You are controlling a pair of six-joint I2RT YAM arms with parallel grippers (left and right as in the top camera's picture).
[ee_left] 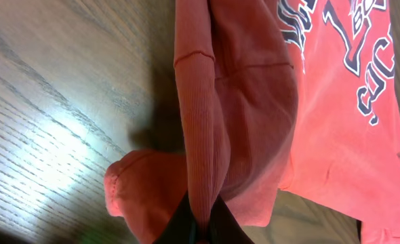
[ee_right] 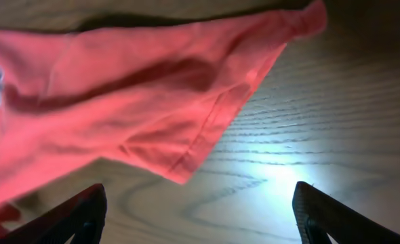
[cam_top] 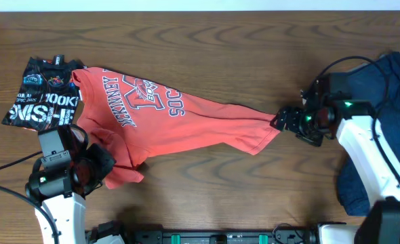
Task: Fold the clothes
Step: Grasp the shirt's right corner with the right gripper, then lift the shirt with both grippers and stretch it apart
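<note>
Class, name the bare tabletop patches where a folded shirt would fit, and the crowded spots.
Free: the strips beyond and in front of the coral shirt. Crowded: near the black tee, left tool and navy garment.

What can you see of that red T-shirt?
The coral-red T-shirt looks like soft cotton, with white-and-navy chest lettering. It lies rumpled and stretched sideways across the wooden table. The left gripper pinches a fold near one end; the open right gripper sits at the other. Its edge meets a black printed tee.
</note>
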